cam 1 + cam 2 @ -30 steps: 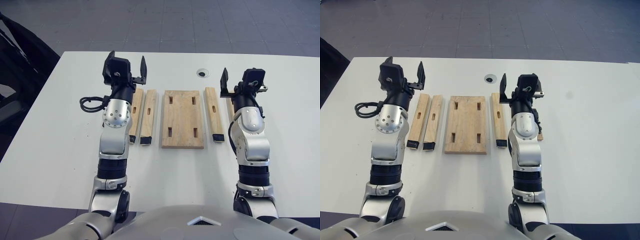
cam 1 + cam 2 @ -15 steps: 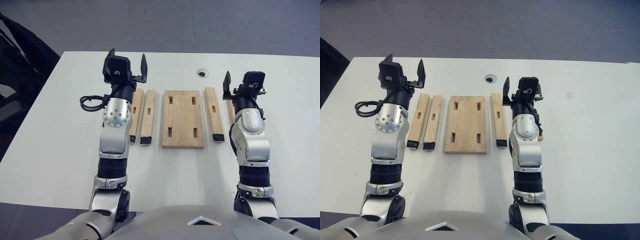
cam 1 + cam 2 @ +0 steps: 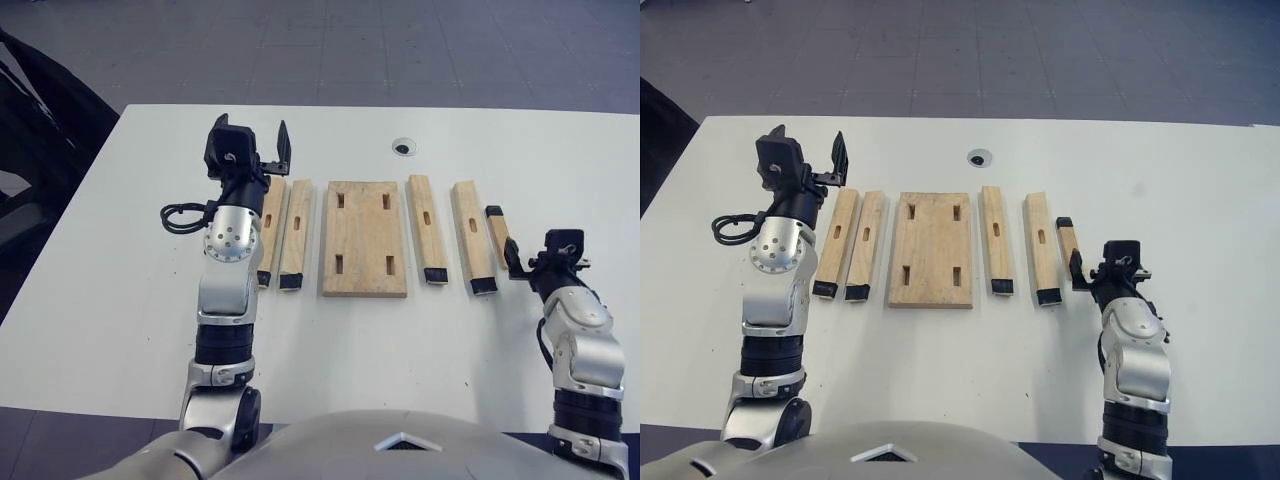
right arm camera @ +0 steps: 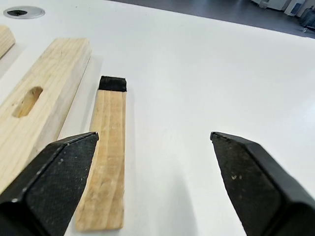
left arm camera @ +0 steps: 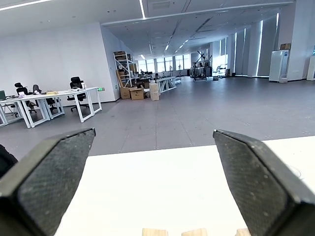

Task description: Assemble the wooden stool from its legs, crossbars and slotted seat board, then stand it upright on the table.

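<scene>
The slotted seat board [image 3: 365, 238] lies flat mid-table. Two slotted legs [image 3: 273, 215] [image 3: 297, 225] lie to its left, two more [image 3: 427, 230] [image 3: 472, 237] to its right, each with a black cap at its near end. A thin crossbar [image 3: 497, 236] lies at the far right. My left gripper [image 3: 252, 145] is open above the far end of the left legs, holding nothing. My right gripper [image 3: 1110, 260] is open low over the table, just near-right of the crossbar [image 4: 106, 162], with nothing between its fingers [image 4: 54, 182].
A black cable [image 3: 180, 212] loops out to the left from my left wrist, above the table. A round grommet hole [image 3: 403, 148] sits behind the board. The white table [image 3: 560, 170] has bare room to the right and along the near edge.
My right arm has pulled back toward the near right of the table, uncovering the fourth leg and the crossbar. My left gripper has barely shifted.
</scene>
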